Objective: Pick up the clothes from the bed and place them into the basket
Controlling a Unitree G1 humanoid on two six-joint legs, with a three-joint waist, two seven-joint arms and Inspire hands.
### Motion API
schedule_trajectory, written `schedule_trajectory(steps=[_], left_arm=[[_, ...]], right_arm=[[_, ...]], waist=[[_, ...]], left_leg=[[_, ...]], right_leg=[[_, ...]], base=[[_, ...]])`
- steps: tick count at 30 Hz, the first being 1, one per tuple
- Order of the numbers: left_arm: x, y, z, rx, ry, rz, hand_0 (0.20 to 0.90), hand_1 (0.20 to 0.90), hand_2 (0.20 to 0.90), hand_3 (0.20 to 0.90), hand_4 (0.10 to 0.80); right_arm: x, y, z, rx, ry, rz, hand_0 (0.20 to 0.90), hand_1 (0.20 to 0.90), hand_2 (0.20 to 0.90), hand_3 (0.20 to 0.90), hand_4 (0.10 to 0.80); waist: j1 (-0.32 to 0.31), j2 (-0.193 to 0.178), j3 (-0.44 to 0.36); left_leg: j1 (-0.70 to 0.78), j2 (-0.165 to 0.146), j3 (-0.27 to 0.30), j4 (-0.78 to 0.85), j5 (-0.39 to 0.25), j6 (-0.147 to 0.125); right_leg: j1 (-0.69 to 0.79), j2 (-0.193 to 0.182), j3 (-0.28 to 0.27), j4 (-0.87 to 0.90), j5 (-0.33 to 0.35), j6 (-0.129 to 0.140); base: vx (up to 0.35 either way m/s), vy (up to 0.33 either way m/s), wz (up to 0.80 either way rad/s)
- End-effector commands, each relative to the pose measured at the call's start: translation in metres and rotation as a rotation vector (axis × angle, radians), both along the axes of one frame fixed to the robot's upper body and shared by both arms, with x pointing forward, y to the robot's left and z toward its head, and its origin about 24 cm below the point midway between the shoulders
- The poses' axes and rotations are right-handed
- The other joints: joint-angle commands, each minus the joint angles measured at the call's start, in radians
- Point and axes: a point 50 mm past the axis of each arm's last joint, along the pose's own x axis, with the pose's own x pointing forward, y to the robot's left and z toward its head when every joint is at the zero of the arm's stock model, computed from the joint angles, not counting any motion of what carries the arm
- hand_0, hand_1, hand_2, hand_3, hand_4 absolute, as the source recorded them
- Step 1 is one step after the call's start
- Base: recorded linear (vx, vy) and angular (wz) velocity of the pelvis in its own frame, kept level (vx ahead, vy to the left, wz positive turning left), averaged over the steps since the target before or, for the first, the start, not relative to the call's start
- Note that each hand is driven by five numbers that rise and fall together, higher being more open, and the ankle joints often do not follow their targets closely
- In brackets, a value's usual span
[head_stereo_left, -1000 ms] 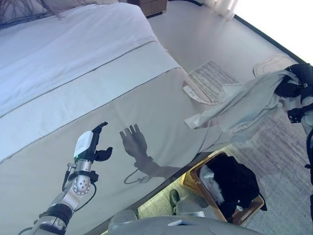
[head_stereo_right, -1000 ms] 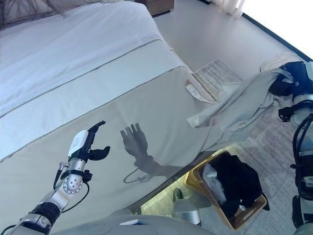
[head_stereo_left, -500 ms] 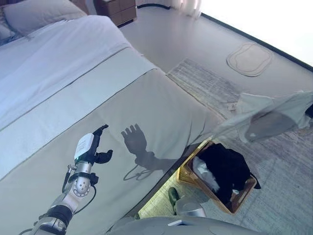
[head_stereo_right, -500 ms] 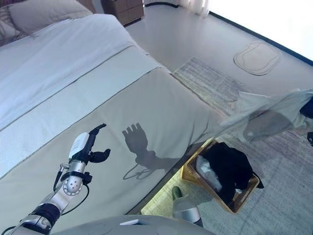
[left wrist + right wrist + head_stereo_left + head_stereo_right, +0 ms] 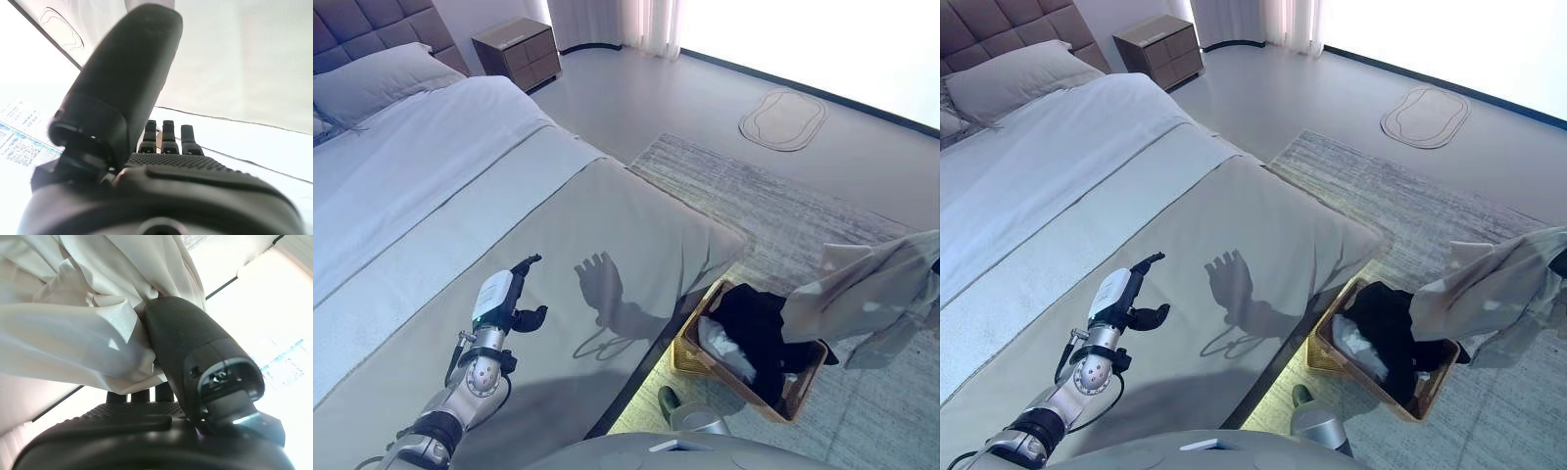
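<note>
A pale grey-white garment (image 5: 871,294) hangs in the air over the right end of the wicker basket (image 5: 685,348), which stands on the floor by the bed's foot corner. In the right wrist view my right hand (image 5: 195,362) is shut on this garment (image 5: 73,333), with the thumb pinching the cloth against the fingers. The basket holds dark clothing (image 5: 754,318) and a white piece (image 5: 720,343). My left hand (image 5: 504,304) hovers open and empty over the grey bed cover (image 5: 636,225); its straight fingers (image 5: 166,134) also show in the left wrist view.
A pillow (image 5: 372,83) and a padded headboard (image 5: 362,24) are at the bed's far end. A wooden nightstand (image 5: 514,54) stands beyond the bed. A grey rug (image 5: 783,196) lies under the basket, and an oval mat (image 5: 783,119) lies further off.
The view has shifted. My right hand has carried the pale garment from beside the bed's edge to over the basket's right end. My left hand has stayed open over the bed.
</note>
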Motion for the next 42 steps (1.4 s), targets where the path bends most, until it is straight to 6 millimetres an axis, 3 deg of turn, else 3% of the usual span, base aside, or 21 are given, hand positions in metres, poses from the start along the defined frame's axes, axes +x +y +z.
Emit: schedule_trajectory(steps=[1,7,15,26,27,28,42], left_arm=[[0.028,0.015,0.033,0.038,-0.147,0.007,0.9,0.9,0.9,0.9,0.8],[0.025,0.016,0.029,0.035,-0.13,0.007,0.9,0.9,0.9,0.9,0.8],[0.027,0.01,0.027,0.035,-0.12,-0.021,0.9,0.9,0.9,0.9,0.8],[0.036,0.006,0.036,0.042,-0.143,-0.045,0.9,0.9,0.9,0.9,0.8],[0.036,0.006,0.036,0.042,-0.143,-0.044,0.9,0.9,0.9,0.9,0.8],[0.037,0.006,0.037,0.042,-0.145,-0.044,0.9,0.9,0.9,0.9,0.8],[0.04,0.003,0.04,0.037,-0.156,-0.048,0.9,0.9,0.9,0.9,0.8]], right_arm=[[0.024,0.001,0.056,-0.106,-0.202,0.061,0.3,0.3,0.3,0.2,0.1],[0.029,0.002,0.033,-0.029,-0.149,0.06,0.3,0.3,0.3,0.2,0.1],[0.026,0.005,-0.018,0.071,0.0,0.02,0.3,0.3,0.3,0.2,0.1],[0.019,0.008,-0.058,0.175,0.107,-0.039,0.3,0.3,0.3,0.2,0.1],[0.019,0.008,-0.058,0.175,0.107,-0.039,0.382,0.382,0.382,0.296,0.196],[0.018,0.009,-0.062,0.183,0.116,-0.042,0.9,0.9,0.9,0.9,0.8],[0.019,0.015,-0.07,0.178,0.105,-0.045,0.9,0.9,0.9,0.9,0.8]], waist=[[0.045,-0.047,-0.065],[0.049,-0.039,-0.064],[0.068,-0.036,-0.054],[0.087,-0.022,-0.04],[0.087,-0.022,-0.04],[0.088,-0.021,-0.038],[0.092,-0.021,-0.033]], left_leg=[[-0.011,-0.01,-0.012,0.073,-0.107,0.012],[-0.015,-0.01,-0.006,0.073,-0.104,0.01],[-0.017,-0.013,-0.004,0.073,-0.103,0.014],[-0.023,-0.018,-0.016,0.07,-0.099,0.015],[-0.023,-0.018,-0.016,0.07,-0.099,0.015],[-0.023,-0.018,-0.018,0.069,-0.099,0.015],[-0.019,-0.019,-0.026,0.06,-0.094,0.014]], right_leg=[[-0.064,0.024,-0.023,0.099,-0.038,0.031],[-0.076,0.018,-0.034,0.098,-0.029,0.036],[-0.079,0.013,-0.046,0.09,-0.02,0.039],[-0.076,0.006,-0.059,0.08,-0.015,0.038],[-0.076,0.006,-0.059,0.08,-0.015,0.038],[-0.077,0.005,-0.059,0.08,-0.014,0.038],[-0.071,0.006,-0.051,0.073,-0.01,0.041]], base=[[0.0,0.0,0.0],[-0.011,-0.008,0.04],[-0.01,-0.012,0.0],[-0.016,-0.01,0.02],[-0.02,-0.005,0.04],[-0.01,-0.004,0.04],[-0.001,-0.001,0.0]])
